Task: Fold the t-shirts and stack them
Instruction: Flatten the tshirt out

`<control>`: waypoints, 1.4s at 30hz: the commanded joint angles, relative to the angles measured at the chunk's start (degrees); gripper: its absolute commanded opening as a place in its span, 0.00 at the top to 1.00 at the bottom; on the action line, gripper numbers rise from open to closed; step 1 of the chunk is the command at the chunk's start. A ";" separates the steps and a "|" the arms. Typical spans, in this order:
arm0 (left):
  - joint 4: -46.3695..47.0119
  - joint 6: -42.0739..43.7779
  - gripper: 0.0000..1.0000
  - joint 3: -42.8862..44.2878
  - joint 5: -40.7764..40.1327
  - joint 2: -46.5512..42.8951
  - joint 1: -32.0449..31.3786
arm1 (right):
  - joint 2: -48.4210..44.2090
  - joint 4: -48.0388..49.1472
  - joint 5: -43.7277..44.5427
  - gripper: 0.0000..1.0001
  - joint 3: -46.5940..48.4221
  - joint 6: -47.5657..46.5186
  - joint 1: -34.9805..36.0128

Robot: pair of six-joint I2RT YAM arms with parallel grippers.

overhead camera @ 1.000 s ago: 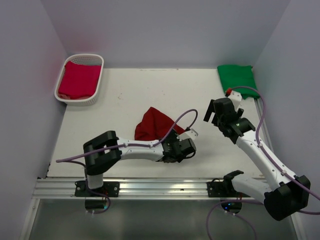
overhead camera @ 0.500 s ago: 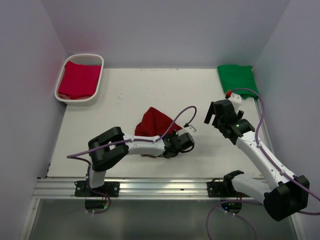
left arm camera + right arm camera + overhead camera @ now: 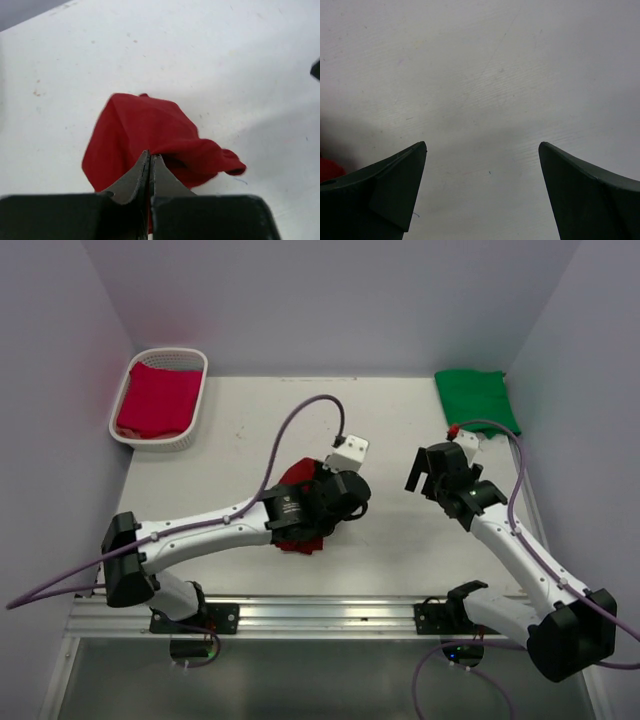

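Observation:
A dark maroon t-shirt (image 3: 296, 476) lies crumpled at the table's middle, mostly covered by my left arm in the top view. In the left wrist view the maroon t-shirt (image 3: 135, 130) hangs bunched from my left gripper (image 3: 150, 156), whose jaws are shut on a fold of its cloth. My left gripper (image 3: 335, 498) sits right over the heap. A folded green t-shirt (image 3: 475, 398) lies at the back right corner. The pinkish crimson t-shirt (image 3: 158, 400) lies folded in the basket. My right gripper (image 3: 424, 472) hovers open to the right of the maroon t-shirt, and between the wide-apart jaws of the right gripper (image 3: 482, 145) there is only bare table.
The white lattice basket (image 3: 121, 430) stands at the back left against the wall. Purple-grey walls close the table on three sides. A metal rail (image 3: 320, 615) with both arm bases runs along the near edge. Each arm trails a cable.
My left gripper has shut on the maroon t-shirt's cloth, and the left arm has swung up and over the heap, bunching it. The right arm has barely moved.

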 commanded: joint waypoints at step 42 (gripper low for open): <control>-9.93 -35.93 1.00 -22.26 -4.24 -39.21 31.28 | 43.19 20.33 -46.03 0.39 19.90 -10.55 15.88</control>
